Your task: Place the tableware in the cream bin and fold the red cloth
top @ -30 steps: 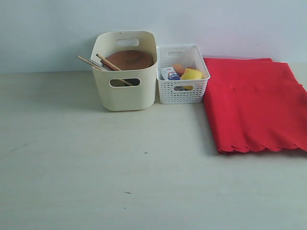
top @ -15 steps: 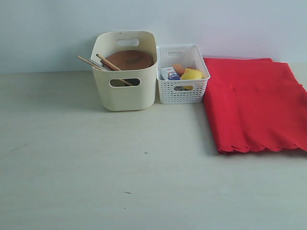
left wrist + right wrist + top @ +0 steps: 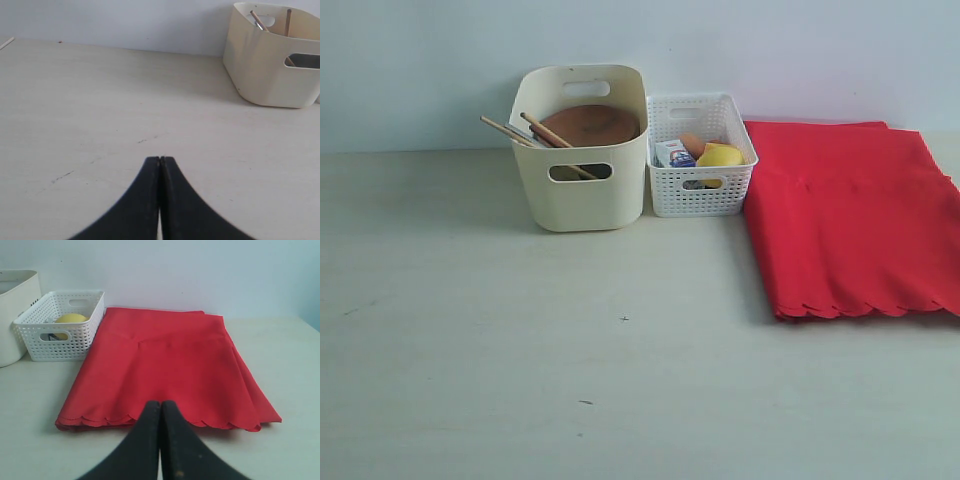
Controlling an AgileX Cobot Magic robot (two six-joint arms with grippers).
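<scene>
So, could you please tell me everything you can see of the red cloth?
The red cloth is bright red fabric, folded into a layered rectangle, lying flat on the table right of the white lattice basket; whether they touch is unclear. Its near edge is scalloped, faint creases cross it, and nothing rests on it.

I see cream bin upright w/ brown plate + chopsticks sticking out; red cloth flat, folded in layers, scalloped front edge.

Bin left of basket; cloth rightmost
</scene>
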